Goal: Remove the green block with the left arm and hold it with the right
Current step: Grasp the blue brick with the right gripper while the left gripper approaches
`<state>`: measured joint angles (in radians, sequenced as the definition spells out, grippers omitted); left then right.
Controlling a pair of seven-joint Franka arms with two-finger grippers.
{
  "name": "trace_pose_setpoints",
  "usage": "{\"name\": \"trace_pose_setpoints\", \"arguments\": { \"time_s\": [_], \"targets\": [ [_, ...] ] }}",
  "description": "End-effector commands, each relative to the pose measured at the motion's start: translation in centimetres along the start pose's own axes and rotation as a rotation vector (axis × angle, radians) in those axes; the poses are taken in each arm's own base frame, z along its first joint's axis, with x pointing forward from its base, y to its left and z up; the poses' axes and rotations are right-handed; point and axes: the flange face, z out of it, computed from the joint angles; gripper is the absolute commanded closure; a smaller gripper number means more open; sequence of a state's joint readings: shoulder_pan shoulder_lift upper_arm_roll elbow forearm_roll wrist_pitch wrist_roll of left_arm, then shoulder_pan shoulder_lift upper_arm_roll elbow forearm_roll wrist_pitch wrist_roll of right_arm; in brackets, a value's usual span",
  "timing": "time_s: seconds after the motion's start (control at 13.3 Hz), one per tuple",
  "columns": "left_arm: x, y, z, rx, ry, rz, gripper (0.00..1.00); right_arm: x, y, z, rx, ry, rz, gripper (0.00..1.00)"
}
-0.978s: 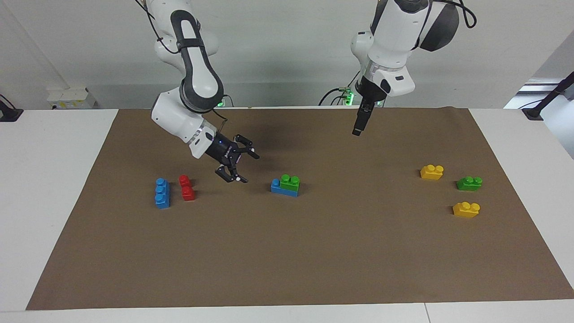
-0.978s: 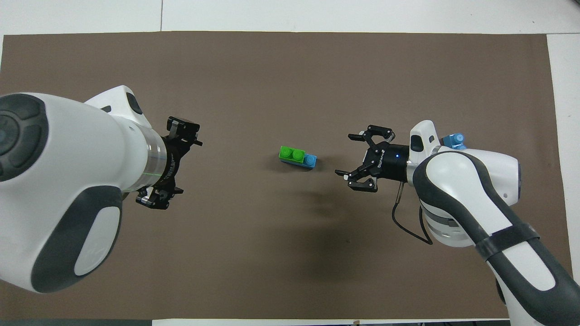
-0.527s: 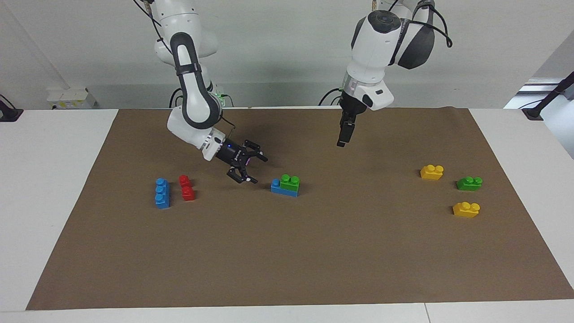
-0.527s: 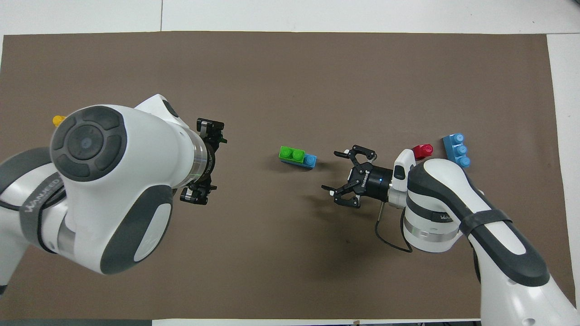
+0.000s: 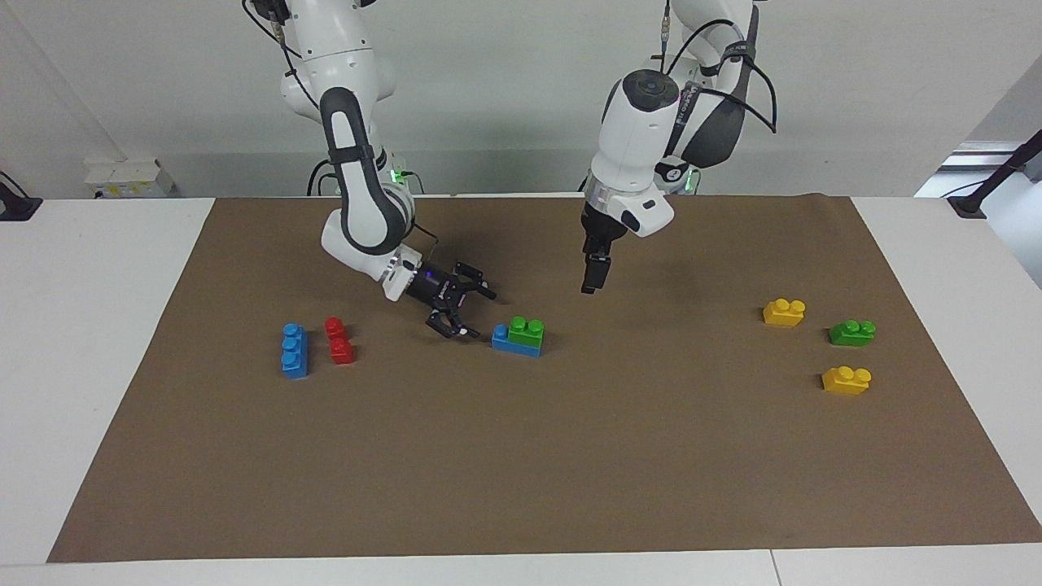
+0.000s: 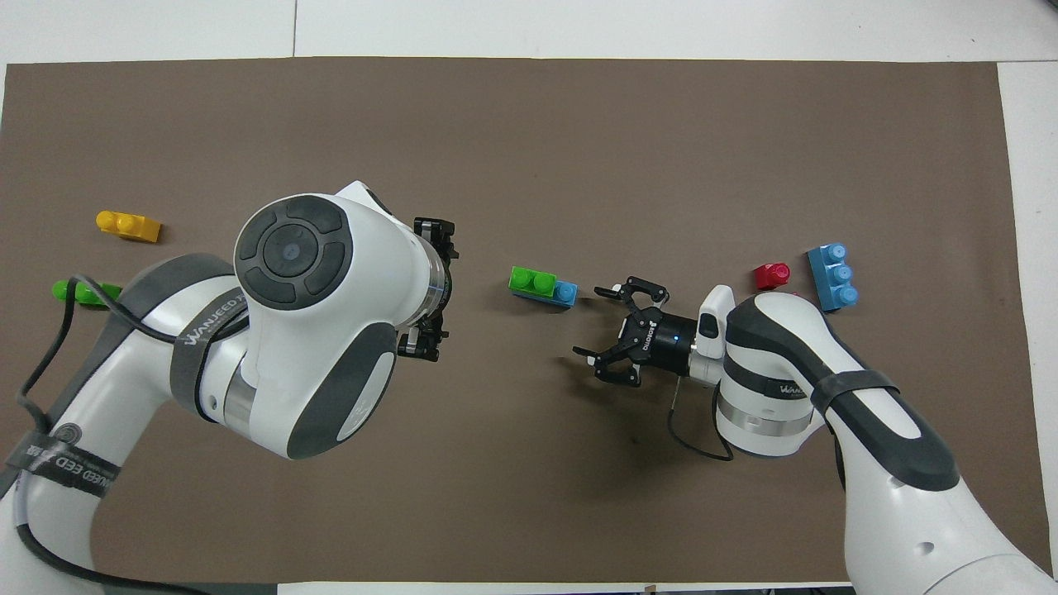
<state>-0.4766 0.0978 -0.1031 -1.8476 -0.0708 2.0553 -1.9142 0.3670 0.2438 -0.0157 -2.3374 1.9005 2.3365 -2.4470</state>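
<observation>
The right gripper [image 5: 462, 312] is hanging low over the brown mat [image 5: 521, 472], its claw spread wide and holding nothing. Its fingertips are pointing at the blue end of the stack, just beside it but not touching; a thin strip of bare mat is showing between them. The left gripper [image 5: 589, 275] is hovering above the mat, jaws wide apart in the overhead view and empty, pointing down at a spot toward the left arm's end from the stack, with clear air under it.

The green block [image 5: 527, 329] is sitting on a blue brick [image 5: 513, 343], covering the end that faces the left gripper and leaving one blue stud bare on the right gripper's side. Open mat is lying all round the stack, and the part of the mat farthest from the robots is bare out to its edge.

Counting: two blue bricks, the second [image 5: 294, 351] lying with two red pieces [image 5: 338, 340] toward the right arm's end; two green, the second [image 5: 851, 332] between two yellow bricks [image 5: 784, 312] toward the left arm's end.

Since a second ago both grippers have been closing in on the stack, the right one dropping lower, the left one coming down and inward. No brick has moved.
</observation>
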Motion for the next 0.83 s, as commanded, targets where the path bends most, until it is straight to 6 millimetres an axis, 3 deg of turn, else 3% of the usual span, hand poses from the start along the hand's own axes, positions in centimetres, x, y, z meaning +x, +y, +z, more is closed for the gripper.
{"name": "trace_pose_setpoints", "arguments": {
  "time_s": [0.0, 0.23, 0.6, 0.75],
  "targets": [
    [-1.6, 1.7, 1.7, 0.001, -0.012, -0.021, 0.00, 0.0, 0.7, 0.1, -0.023, 0.008, -0.015, 0.00],
    [-2.0, 2.2, 2.2, -0.029, -0.024, -0.058, 0.00, 0.8, 2.1, 1.2, -0.031, 0.010, -0.033, 0.00],
    [-3.7, 2.2, 5.7, -0.009, -0.022, -0.109, 0.00, 1.8, 3.0, 1.1, -0.057, -0.003, -0.057, 0.00],
    [-5.2, 3.2, 7.2, 0.010, -0.018, -0.111, 0.00, 2.8, 3.9, 1.8, -0.080, -0.015, -0.078, 0.00]
  ]
}}
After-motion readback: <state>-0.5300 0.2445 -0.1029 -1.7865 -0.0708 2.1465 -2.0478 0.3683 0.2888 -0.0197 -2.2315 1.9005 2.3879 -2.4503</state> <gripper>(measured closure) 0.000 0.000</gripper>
